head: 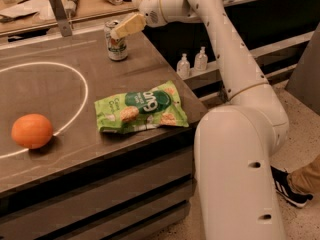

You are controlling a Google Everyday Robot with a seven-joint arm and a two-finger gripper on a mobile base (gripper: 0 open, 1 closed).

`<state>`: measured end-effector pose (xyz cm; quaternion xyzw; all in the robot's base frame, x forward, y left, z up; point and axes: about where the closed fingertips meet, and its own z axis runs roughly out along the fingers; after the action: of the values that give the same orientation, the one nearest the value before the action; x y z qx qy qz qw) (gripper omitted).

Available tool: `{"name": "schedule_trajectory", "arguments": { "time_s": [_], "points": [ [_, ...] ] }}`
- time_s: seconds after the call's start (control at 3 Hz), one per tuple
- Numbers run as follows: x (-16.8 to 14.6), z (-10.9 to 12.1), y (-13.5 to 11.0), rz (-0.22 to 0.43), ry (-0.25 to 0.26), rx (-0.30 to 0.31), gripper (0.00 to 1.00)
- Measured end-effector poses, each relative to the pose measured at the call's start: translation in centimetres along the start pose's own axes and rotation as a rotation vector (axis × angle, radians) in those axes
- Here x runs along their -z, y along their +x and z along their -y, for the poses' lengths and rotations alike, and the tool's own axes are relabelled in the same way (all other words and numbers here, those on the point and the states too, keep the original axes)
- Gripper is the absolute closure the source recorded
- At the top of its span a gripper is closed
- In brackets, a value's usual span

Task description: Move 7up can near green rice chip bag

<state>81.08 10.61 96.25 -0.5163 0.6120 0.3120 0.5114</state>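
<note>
Two task things sit well apart: the 7up can (116,43) stands upright near the counter's (65,104) far edge, and the green rice chip bag (142,109) lies flat nearer me. My gripper (126,27) is at the can's top, I judge for a grasp; it is open and holding nothing. Nothing stands between can and bag. The orange (32,131) lies well left, and two pump bottles (183,66) stand off the counter.
</note>
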Motion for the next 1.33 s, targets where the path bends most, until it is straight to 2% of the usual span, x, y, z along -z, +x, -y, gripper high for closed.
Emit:
{"name": "schedule_trajectory", "arguments": {
  "time_s": [0.67, 1.0, 1.33],
  "points": [
    [-1.8, 0.5, 3.2, -0.025, 0.026, 0.006, 0.0],
    [-3.5, 0.6, 4.2, 0.009, 0.026, -0.016, 0.02],
    [-4.8, 0.3, 4.3, 0.036, 0.012, -0.038, 0.33]
  ]
}}
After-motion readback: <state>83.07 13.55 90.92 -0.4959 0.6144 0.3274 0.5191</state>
